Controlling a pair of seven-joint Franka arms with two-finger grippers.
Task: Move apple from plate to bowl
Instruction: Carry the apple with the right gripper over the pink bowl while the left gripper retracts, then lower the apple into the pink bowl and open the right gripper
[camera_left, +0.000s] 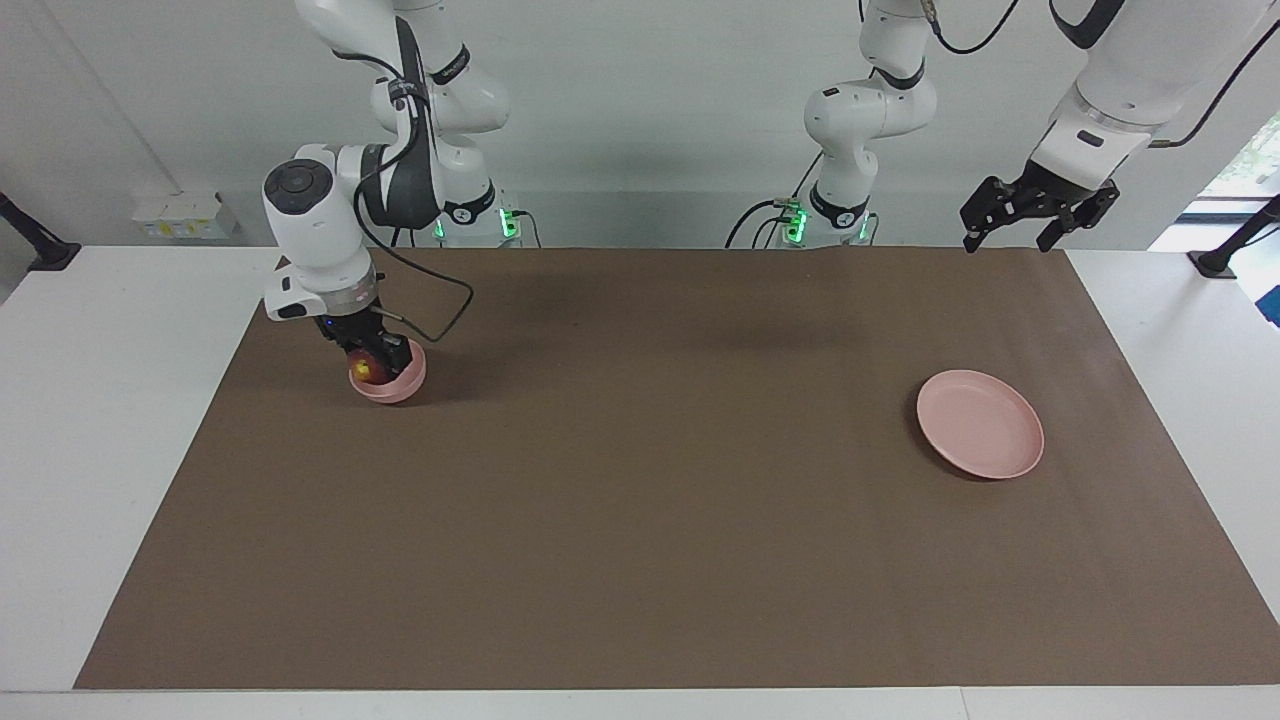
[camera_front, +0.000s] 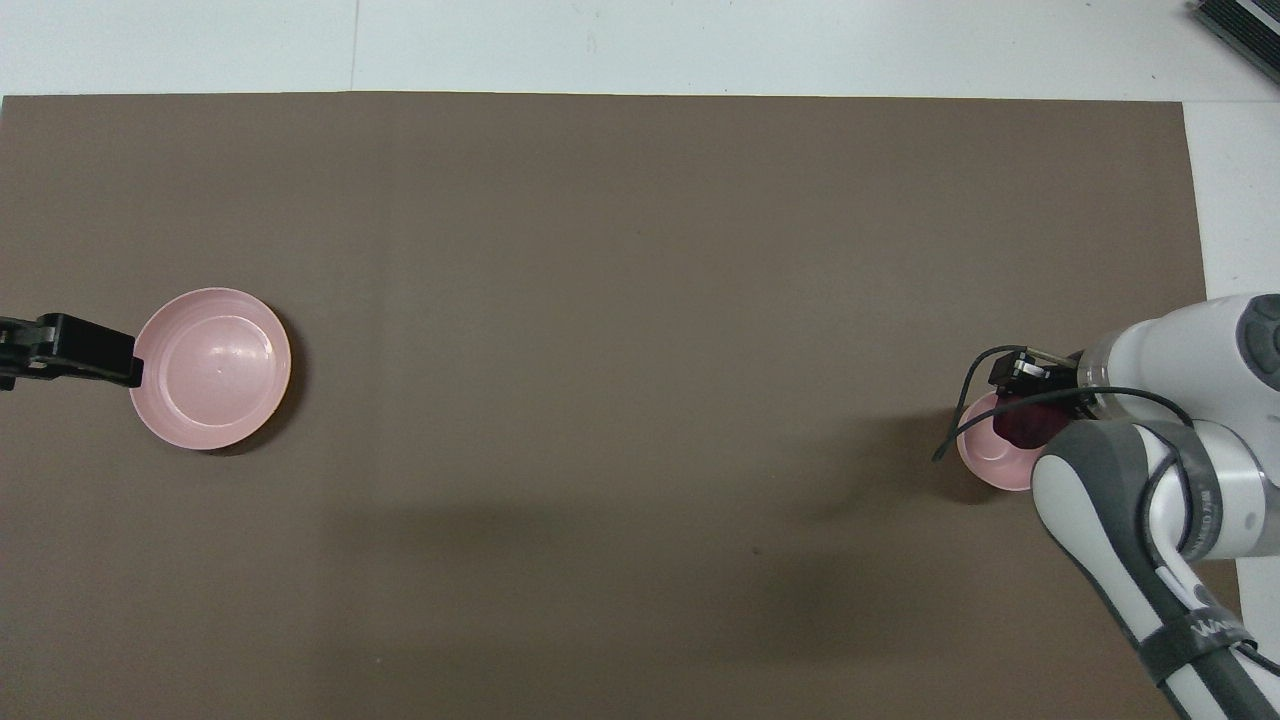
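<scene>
The dark red apple (camera_left: 367, 369) with its yellowish patch is held above the small pink bowl (camera_left: 405, 383) at the right arm's end of the table. My right gripper (camera_left: 370, 362) is above the bowl and is shut on the apple. From overhead the apple (camera_front: 1022, 425) shows dark over the bowl (camera_front: 985, 462), half covered by the right arm. The flat pink plate (camera_left: 980, 423) lies bare at the left arm's end; it also shows in the overhead view (camera_front: 211, 368). My left gripper (camera_left: 1010, 238) hangs open and high, beside the plate (camera_front: 125, 360).
A brown mat (camera_left: 640, 480) covers most of the white table. A black cable (camera_left: 440, 300) loops from the right gripper over the mat beside the bowl.
</scene>
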